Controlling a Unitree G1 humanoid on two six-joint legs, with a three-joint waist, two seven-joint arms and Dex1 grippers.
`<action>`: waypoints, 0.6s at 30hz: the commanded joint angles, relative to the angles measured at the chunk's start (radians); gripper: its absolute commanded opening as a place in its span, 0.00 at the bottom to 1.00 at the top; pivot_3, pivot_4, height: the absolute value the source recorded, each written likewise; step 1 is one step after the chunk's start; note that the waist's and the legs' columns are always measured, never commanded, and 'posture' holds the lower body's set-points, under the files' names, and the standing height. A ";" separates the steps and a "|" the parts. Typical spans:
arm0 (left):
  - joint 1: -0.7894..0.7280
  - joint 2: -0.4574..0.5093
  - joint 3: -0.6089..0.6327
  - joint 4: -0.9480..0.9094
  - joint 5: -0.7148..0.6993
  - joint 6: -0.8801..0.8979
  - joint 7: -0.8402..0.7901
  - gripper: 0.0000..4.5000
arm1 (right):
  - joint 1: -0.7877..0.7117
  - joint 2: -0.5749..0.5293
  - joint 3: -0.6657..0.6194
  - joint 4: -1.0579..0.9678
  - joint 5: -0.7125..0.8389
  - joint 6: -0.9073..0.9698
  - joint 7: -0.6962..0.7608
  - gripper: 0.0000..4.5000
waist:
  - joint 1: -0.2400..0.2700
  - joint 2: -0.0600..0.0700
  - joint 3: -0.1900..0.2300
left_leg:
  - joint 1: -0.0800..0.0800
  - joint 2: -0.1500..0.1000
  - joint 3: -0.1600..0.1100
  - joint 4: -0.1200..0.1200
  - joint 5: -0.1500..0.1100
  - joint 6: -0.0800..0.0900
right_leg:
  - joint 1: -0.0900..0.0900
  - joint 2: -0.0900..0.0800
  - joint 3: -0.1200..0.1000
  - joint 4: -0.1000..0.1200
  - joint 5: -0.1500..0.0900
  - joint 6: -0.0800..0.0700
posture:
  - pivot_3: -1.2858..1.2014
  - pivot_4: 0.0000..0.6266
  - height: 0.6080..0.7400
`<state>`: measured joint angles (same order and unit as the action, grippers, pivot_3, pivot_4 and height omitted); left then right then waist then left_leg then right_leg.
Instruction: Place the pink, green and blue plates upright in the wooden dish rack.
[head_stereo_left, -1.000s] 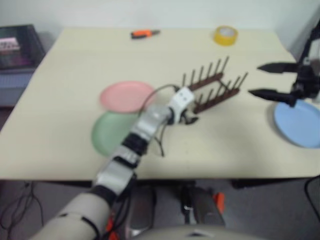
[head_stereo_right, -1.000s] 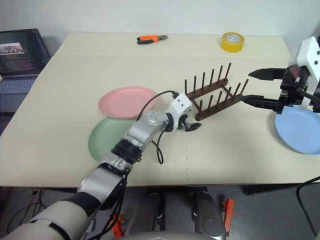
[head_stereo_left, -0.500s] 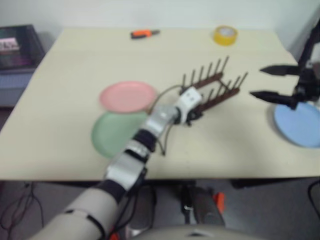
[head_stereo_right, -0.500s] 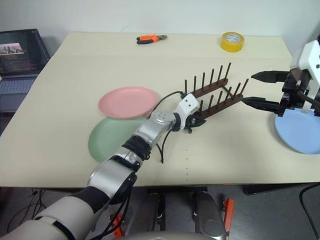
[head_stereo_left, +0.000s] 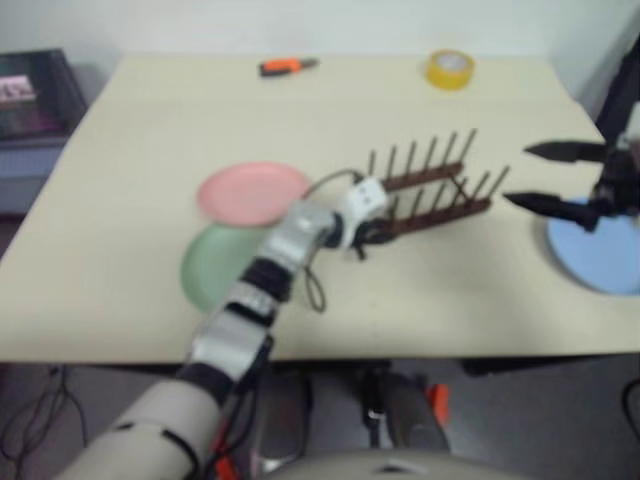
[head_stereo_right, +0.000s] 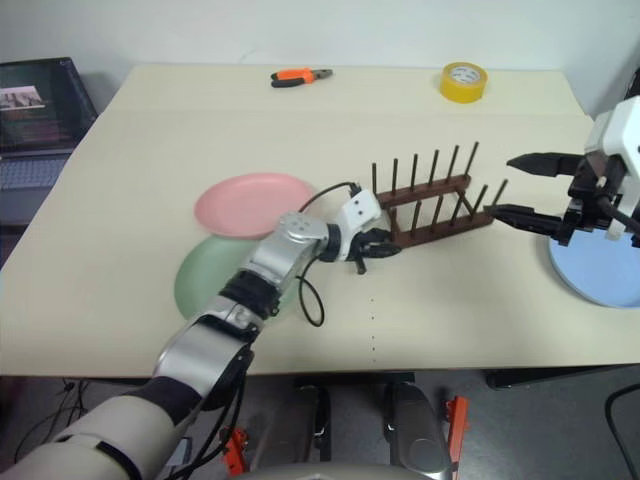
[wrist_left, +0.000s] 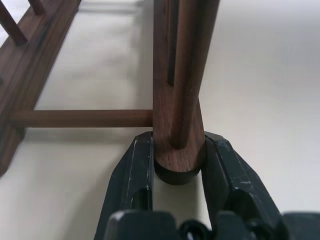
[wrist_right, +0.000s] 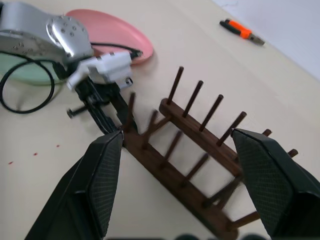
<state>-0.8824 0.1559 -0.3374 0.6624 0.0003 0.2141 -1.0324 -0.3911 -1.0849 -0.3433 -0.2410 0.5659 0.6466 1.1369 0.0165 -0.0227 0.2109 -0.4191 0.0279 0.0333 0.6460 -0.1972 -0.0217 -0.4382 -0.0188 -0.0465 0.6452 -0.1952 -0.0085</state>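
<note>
I see the wooden dish rack standing mid-table with every slot bare, so I judge none of the three placements done. The pink plate lies flat well apart from the rack's near end, and the green plate lies just beside the pink one, with my left arm crossing over it. The blue plate lies flat off the rack's other end.

My left gripper is pinching the end of the rack's near rail; I take this as squaring up the rack before any plate goes in. My right gripper hangs spread wide off the rack's far end, above the blue plate, holding nothing.

The left wrist view shows the fingers pressed against both sides of the rail's rounded end, under its last peg, which the head views leave unclear.
</note>
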 joint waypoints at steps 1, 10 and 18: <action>0.025 0.028 -0.030 -0.173 -0.023 0.014 -0.101 0.22 | 0.052 -0.055 -0.074 -0.043 0.007 0.003 0.019 0.84 | 0.001 0.000 0.000 | 0.000 0.000 0.000 0.000 0.000 0.000 | 0.000 0.000 0.000 0.000 0.000 0.000 | 0.52 0.24 1.00; 0.127 -0.003 -0.077 -0.313 0.030 0.129 -0.001 0.22 | 0.179 -0.090 -0.138 -0.075 0.004 0.004 0.017 0.84 | -0.001 0.000 0.000 | 0.001 0.000 0.000 0.001 0.000 0.001 | 0.001 0.000 0.002 0.000 0.000 0.000 | 0.52 0.24 1.00; 0.139 -0.010 -0.081 -0.333 0.019 0.162 0.034 0.22 | 0.183 -0.087 -0.129 -0.079 0.005 0.004 0.005 0.84 | -0.008 0.000 0.000 | 0.002 0.000 -0.001 0.001 0.000 0.001 | 0.001 0.001 0.002 0.000 0.000 0.001 | 0.52 0.24 1.00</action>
<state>-0.7431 0.1501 -0.4244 0.3675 0.0255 0.3721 -1.0103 -0.2034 -1.1566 -0.4464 -0.3016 0.5634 0.6532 1.1488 0.0084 -0.0228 0.2109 -0.4176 0.0276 0.0328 0.6472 -0.1975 -0.0209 -0.4373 -0.0182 -0.0444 0.6455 -0.1948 -0.0076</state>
